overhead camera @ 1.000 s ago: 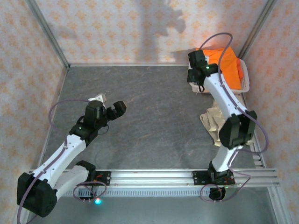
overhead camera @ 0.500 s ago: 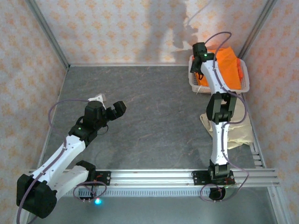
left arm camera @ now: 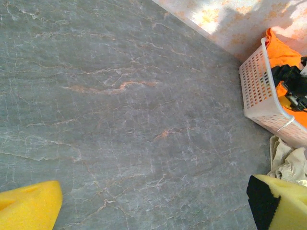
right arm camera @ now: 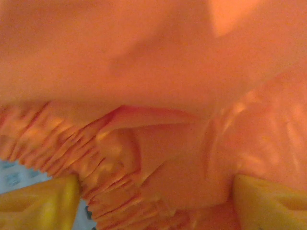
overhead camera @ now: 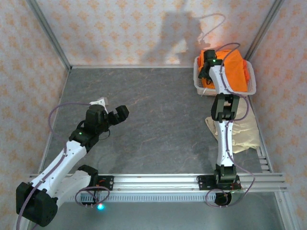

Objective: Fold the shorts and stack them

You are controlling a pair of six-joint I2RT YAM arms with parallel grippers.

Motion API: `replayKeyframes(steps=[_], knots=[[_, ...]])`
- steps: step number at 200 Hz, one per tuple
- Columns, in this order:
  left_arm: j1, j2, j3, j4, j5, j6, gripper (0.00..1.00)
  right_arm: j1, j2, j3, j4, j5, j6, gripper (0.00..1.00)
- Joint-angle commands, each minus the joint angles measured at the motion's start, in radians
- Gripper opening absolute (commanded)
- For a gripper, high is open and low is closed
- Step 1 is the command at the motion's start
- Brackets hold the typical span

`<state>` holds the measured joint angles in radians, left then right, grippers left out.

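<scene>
**Right gripper at the basket of orange shorts; left gripper spread over the table**

In the top view, the white perforated basket (overhead camera: 199,88) stood at the table's (overhead camera: 158,110) 1 o'clock corner with the orange shorts (overhead camera: 238,67) heaped inside it. The beige shorts (overhead camera: 245,135) lay crumpled on the table at about 4 o'clock, just below the basket.

The right gripper (overhead camera: 206,73) reached into the basket's left side. Its wrist view showed the jaws spread, one yellow pad in each lower corner, with orange cloth and a gathered elastic waist between them. It could not be determined whether the pads touched the cloth.

The left gripper (overhead camera: 118,114) hung over the table at 9 o'clock, well apart from all the shorts. Its fingers stood fully spread and held nothing.
</scene>
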<state>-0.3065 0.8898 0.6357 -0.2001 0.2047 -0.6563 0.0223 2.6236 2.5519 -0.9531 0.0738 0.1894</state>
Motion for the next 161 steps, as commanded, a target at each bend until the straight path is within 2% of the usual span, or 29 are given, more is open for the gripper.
replayKeyframes(steps=[1, 24, 57, 72, 161], knots=[[0.007, -0.020, -0.007, -0.033, -0.005, 0.021, 1.00, -0.026, 0.023, 0.031, -0.026, -0.066, 0.055, 0.64], [0.007, -0.018, -0.010, -0.030, -0.005, 0.017, 1.00, -0.032, 0.014, 0.028, -0.026, -0.106, 0.055, 0.47], [0.007, -0.022, -0.009, -0.029, -0.002, 0.008, 1.00, -0.032, -0.057, -0.009, -0.012, -0.144, 0.054, 0.10], [0.007, -0.026, -0.008, -0.032, -0.002, 0.007, 1.00, -0.032, -0.119, -0.055, 0.017, -0.159, 0.059, 0.00], [0.007, -0.040, -0.028, -0.016, -0.010, -0.008, 1.00, -0.022, -0.555, -0.360, 0.205, -0.251, 0.109, 0.00]])
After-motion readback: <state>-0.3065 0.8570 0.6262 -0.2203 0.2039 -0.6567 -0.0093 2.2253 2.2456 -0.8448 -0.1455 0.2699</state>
